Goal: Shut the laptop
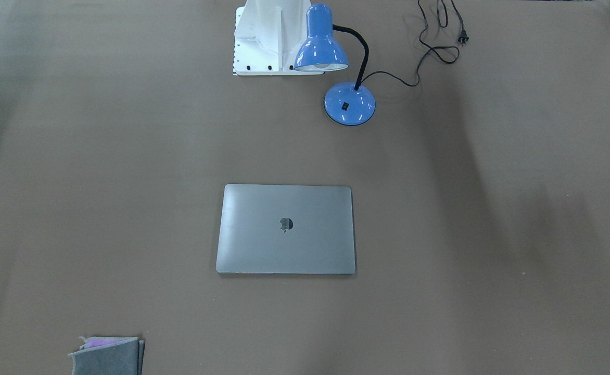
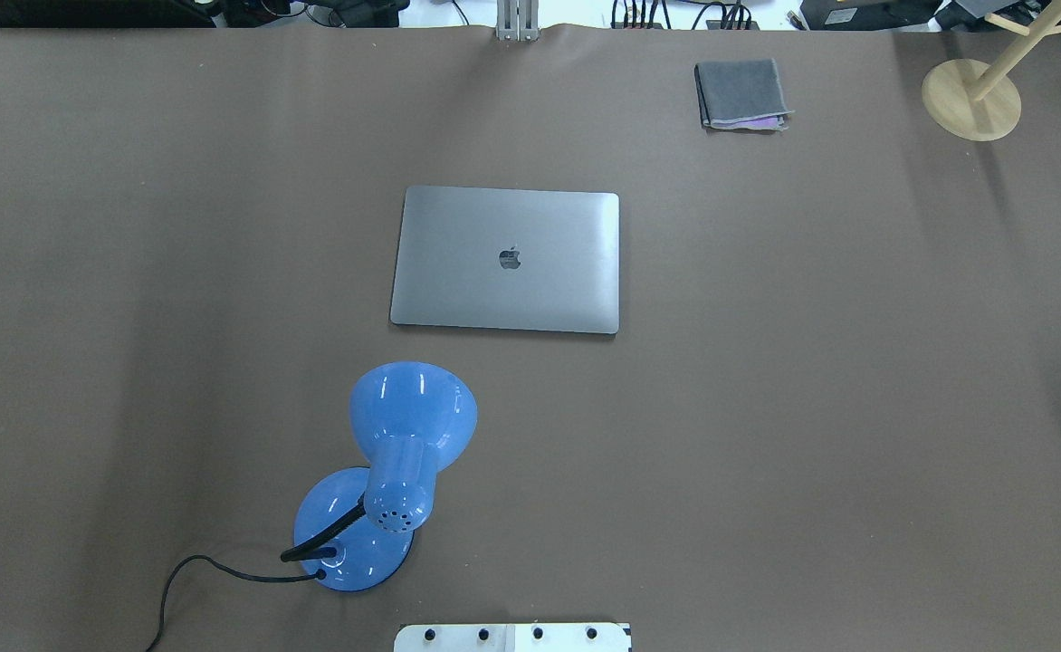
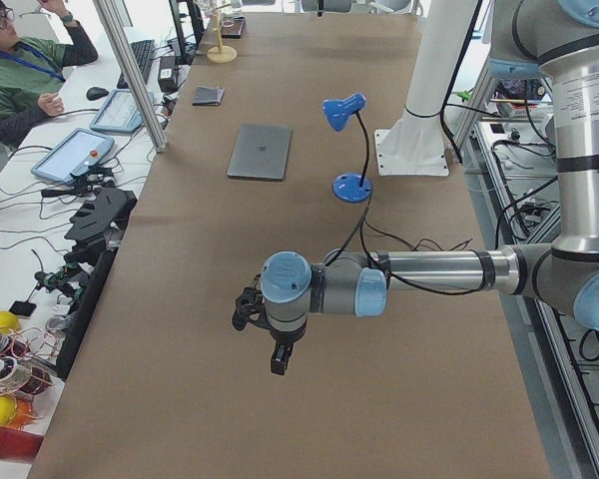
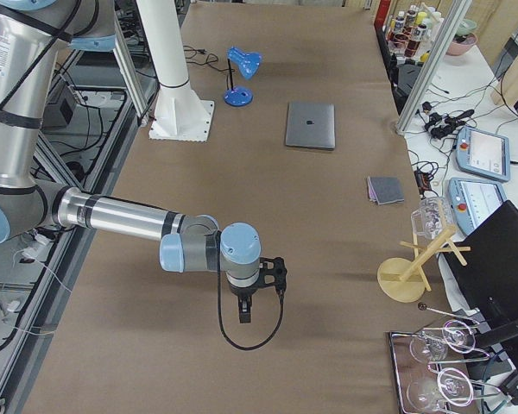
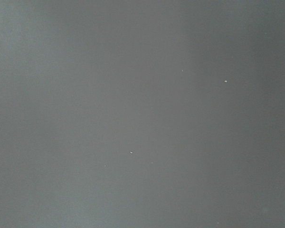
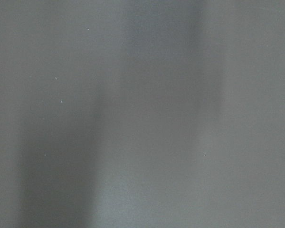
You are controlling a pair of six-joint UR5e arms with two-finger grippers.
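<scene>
Laptop point(image 1: 286, 229): lies flat on the worktop point(image 1: 492, 271), logo side up, far from both tools.
Job: looks done. The lid is all the way down, and nothing seems left to do.
Left tool point(image 3: 277, 359): hangs over bare worktop. I cannot tell if it is spread or pressed together.
Right tool point(image 4: 244, 312): hangs at the other end. I cannot tell there either.
Lamp point(image 1: 336, 67): blue, past the laptop's robot-side edge, slightly toward the left tool.
Side views: the only ones showing the tools.
Top views: show the shut lid, no tools.
Wrist views: plain worktop only.

Blue lamp point(image 2: 413, 412) near laptop point(image 2: 530, 290) robot-side edge, cloth point(image 2: 739, 91) well apart
</scene>
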